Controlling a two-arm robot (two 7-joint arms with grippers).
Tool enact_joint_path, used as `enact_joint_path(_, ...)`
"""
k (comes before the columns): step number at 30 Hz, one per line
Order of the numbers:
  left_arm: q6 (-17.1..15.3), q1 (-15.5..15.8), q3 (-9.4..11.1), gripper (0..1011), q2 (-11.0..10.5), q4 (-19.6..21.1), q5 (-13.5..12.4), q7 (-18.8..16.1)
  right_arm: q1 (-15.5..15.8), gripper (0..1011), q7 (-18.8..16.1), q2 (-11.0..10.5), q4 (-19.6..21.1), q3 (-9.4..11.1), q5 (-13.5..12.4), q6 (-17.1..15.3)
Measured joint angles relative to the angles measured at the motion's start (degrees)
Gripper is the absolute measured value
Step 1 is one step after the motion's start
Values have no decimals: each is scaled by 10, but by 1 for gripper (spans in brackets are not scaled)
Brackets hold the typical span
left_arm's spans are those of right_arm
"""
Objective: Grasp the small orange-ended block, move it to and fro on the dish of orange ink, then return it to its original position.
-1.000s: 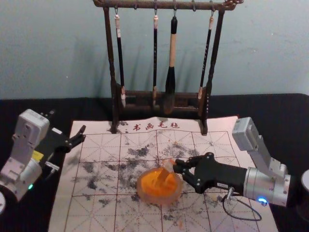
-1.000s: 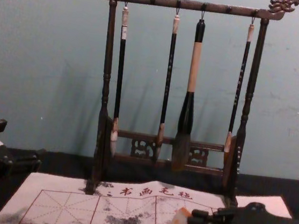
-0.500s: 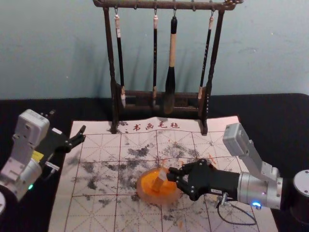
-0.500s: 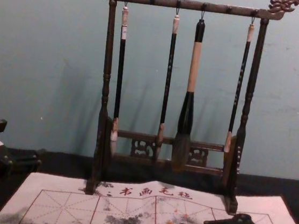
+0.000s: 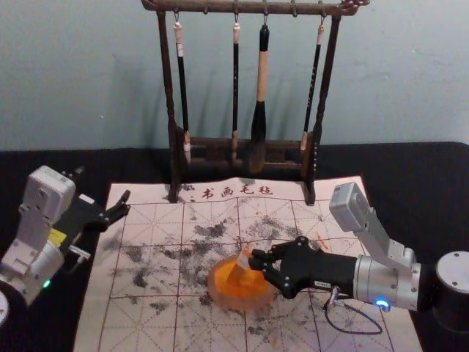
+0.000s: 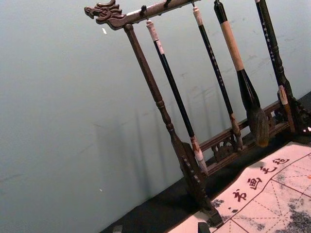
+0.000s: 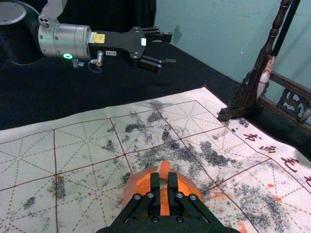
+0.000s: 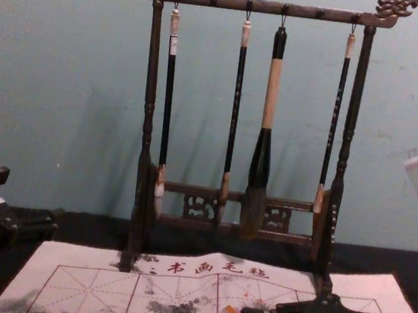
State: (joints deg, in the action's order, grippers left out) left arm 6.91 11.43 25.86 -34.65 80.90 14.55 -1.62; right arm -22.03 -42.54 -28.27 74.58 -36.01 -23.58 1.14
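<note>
At dish, right gripper clasps seemingly oblong block.

The right arm reaches in from the right side of the head view, its silver wrist nearly level and its rounded joint at the edge. The right gripper points inward; in the right wrist view its two slim black fingers stand nearly parallel, with a narrow gap between them. A blue light glows on the wrist above a looped cable. At the left side, the left gripper angles inward, its fingers spread wide.
</note>
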Motion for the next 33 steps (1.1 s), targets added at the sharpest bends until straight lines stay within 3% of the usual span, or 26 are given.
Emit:
enact_joint_path(18,0,0,0,1001,0,0,0,0,-4,62,15,-1,-7,10,1,-6)
enact_joint_path(33,0,0,0,1001,0,0,0,0,38,62,26,-40,48,34,-16,-21)
